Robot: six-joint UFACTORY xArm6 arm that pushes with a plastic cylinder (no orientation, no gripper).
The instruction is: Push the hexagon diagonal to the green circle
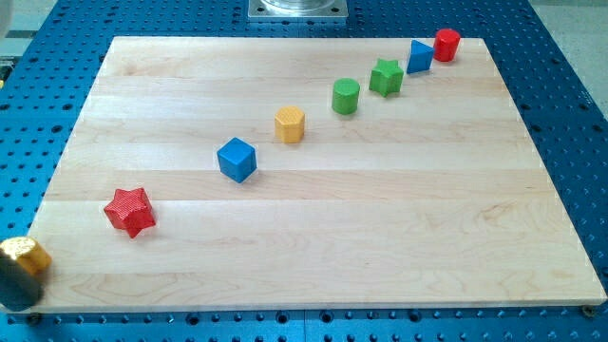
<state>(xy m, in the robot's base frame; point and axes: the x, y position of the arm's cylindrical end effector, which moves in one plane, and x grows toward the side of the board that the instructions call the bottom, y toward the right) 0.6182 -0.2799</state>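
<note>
The orange-yellow hexagon stands near the middle of the wooden board. The green circle is just up and to the right of it, with a small gap between them. Both lie in a diagonal row of blocks that runs from the view's lower left to its upper right. The dark tip of my rod shows at the lower left edge of this view.
In the same row are a red star, a blue cube, a green star, a blue triangle and a red cylinder. A gold block sits at the board's bottom left corner.
</note>
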